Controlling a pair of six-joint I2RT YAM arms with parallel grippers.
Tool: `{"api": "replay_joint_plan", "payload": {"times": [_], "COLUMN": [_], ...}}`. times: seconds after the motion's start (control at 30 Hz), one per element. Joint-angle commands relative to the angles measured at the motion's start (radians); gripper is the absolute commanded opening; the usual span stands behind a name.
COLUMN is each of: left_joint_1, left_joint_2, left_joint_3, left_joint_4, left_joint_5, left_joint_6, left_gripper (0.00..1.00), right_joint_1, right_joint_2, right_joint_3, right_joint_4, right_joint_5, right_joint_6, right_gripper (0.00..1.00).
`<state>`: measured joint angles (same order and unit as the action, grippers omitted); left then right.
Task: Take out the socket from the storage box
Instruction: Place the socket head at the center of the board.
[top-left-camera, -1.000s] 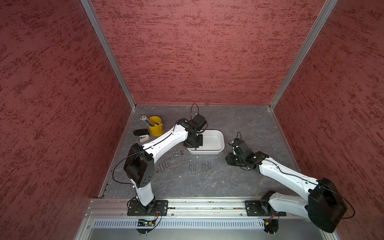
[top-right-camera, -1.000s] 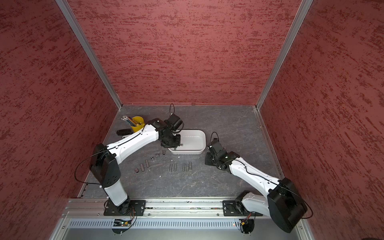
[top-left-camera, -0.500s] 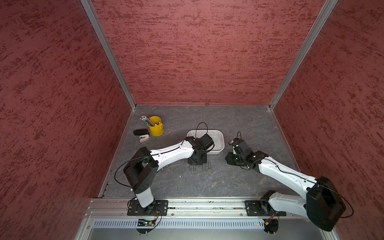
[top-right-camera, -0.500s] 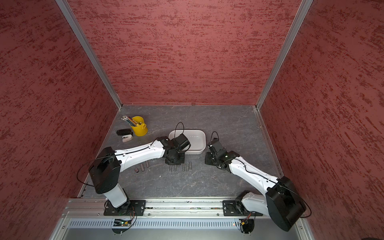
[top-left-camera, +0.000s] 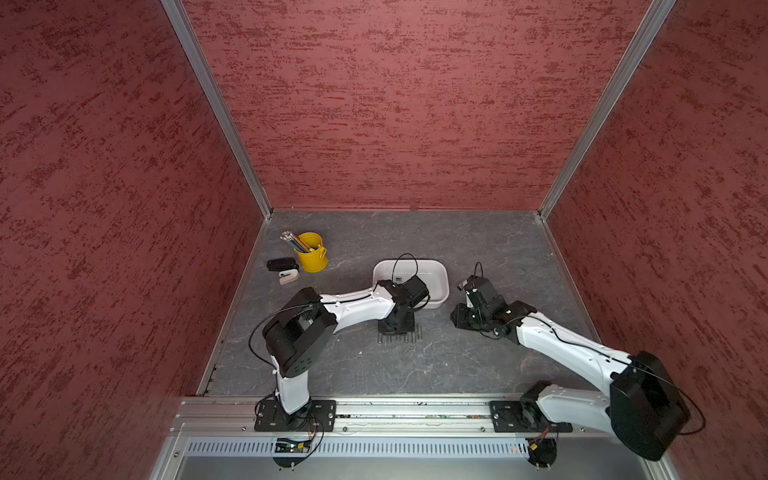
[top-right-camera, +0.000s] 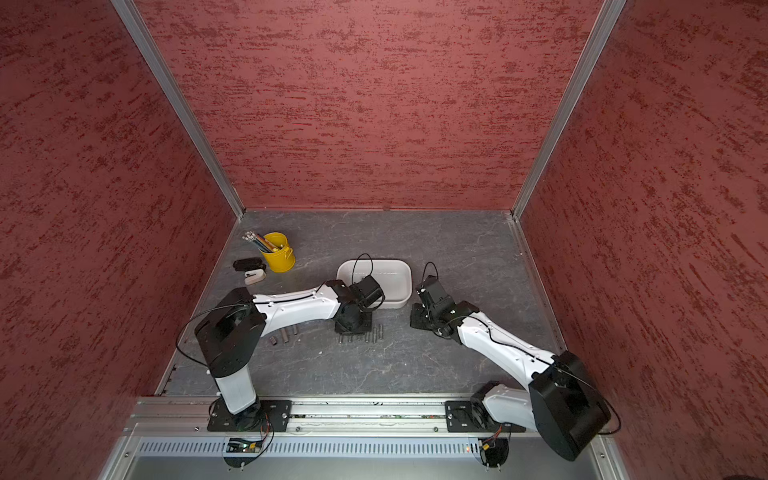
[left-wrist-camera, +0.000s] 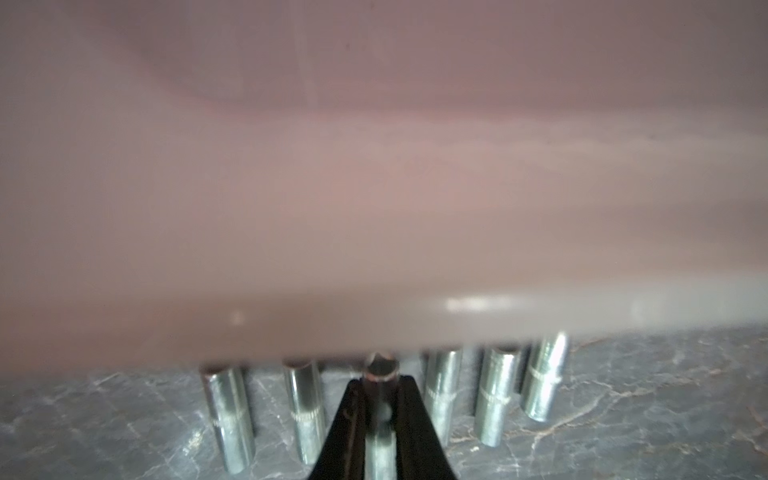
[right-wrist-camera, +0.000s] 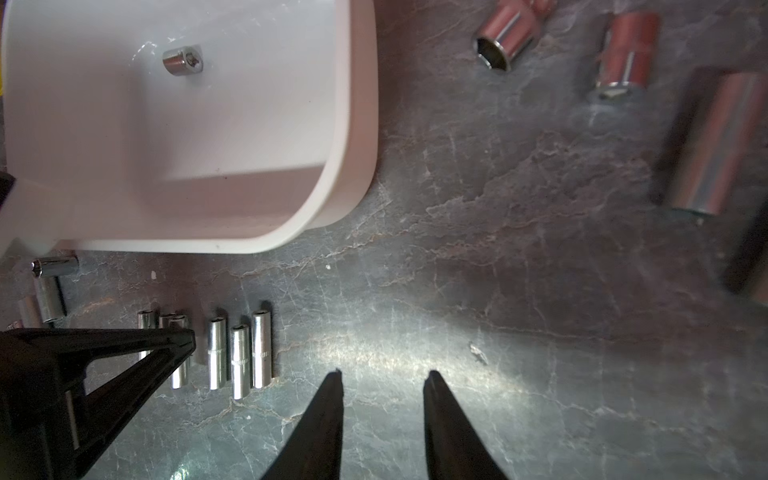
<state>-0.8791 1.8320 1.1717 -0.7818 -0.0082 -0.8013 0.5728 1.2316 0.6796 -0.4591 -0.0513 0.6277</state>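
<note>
Wide grey table (top-left-camera: 415, 365) between red walls, and both arms are in over it: the left arm (top-left-camera: 357, 305) bends across to the near side of the white storage box (top-left-camera: 434, 276), while the right arm (top-left-camera: 561, 345) sits low just off the box's other end. The yellow cup (top-left-camera: 313, 257) of pencils stands well away, up by the left wall. Down at the left gripper (left-wrist-camera: 382, 380), the fingers are clenched on a long socket (left-wrist-camera: 379, 446). It's outside the box, just in front of the near wall, in the gap in the row of long sockets (right-wrist-camera: 239, 357) lying on the table; whether it touches the stone, I cannot tell. The right gripper (right-wrist-camera: 382, 374) is released, fingers apart over bare table. A few larger sockets (right-wrist-camera: 496, 37) lie on the stone beyond it. And inside the box, one short socket (right-wrist-camera: 183, 61) lies on the white floor.
</note>
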Motion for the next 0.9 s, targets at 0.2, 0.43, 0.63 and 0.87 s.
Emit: {"api": "replay_joint_plan", "payload": {"times": [0.2, 0.43, 0.63, 0.87], "left_joint_1": [-0.002, -0.005, -0.011, -0.016], "left_joint_2": [0.035, 0.021, -0.006, -0.091], "left_joint_3": [-0.007, -0.009, -0.004, 0.013], "left_joint_4": [0.021, 0.010, -0.012, -0.060], "left_joint_5": [-0.013, -0.016, -0.024, -0.048], "left_joint_6": [-0.016, -0.018, -0.018, -0.016], "left_gripper": [0.12, 0.23, 0.29, 0.31], "right_joint_1": [-0.011, -0.013, -0.013, -0.014], "right_joint_2": [0.014, 0.012, 0.012, -0.002], "right_joint_3": [-0.005, -0.006, -0.008, -0.010], "right_joint_4": [0.028, 0.031, 0.031, 0.025], "right_joint_5": [-0.024, -0.025, -0.024, -0.022], "right_joint_6": [-0.012, -0.011, -0.010, -0.009], "right_gripper": [0.35, 0.35, 0.35, 0.36]}}
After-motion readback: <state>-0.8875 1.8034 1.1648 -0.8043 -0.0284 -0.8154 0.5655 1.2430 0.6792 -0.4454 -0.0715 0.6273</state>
